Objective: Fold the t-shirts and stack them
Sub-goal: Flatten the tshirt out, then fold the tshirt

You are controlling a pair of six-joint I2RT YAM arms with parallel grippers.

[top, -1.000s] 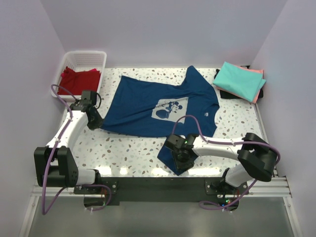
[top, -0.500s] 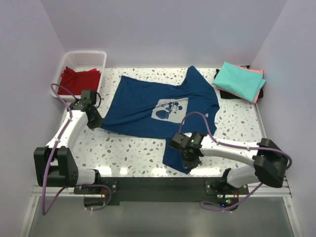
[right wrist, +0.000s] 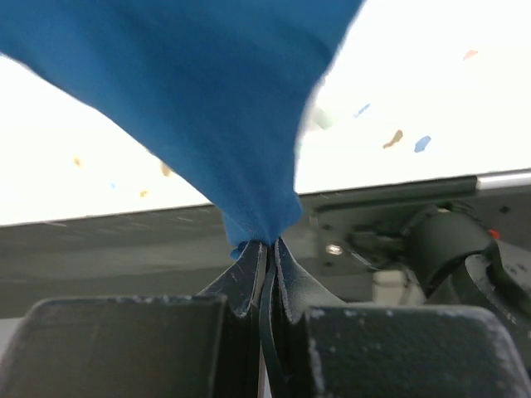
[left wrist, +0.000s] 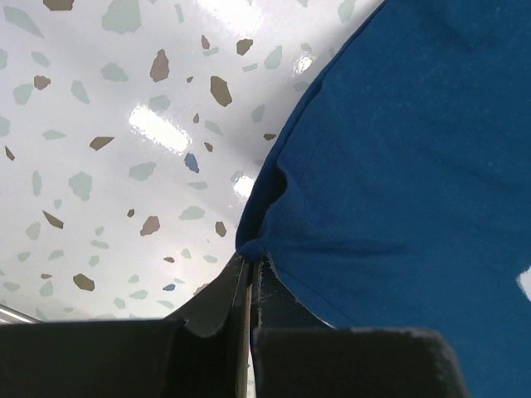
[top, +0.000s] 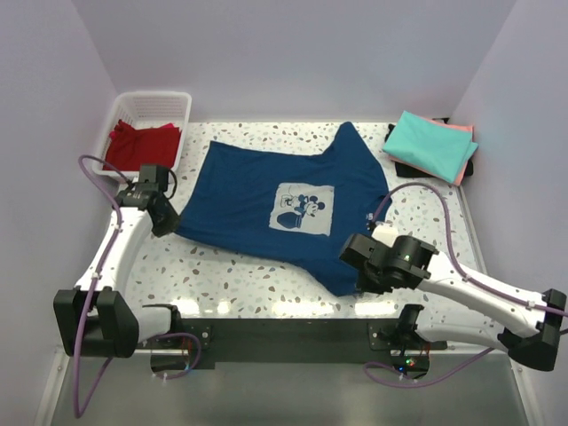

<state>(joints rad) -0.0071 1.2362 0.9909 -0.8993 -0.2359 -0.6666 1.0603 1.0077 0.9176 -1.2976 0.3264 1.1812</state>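
navy t-shirt (top: 266, 200) lies print-up on the table (top: 232, 277), and its near edge is held up now! right gripper (right wrist: 267, 245) has snapped closed on the near corner that was bunched a second ago and lifted it rightward; left gripper (left wrist: 251, 259) stays pinching the opposite edge. stretched smooth, looks ready for folding.

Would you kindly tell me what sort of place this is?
Likely a robot lab's test cell: plain walls box in a speckled table, with a white basket of red t-shirts and a folded stack.
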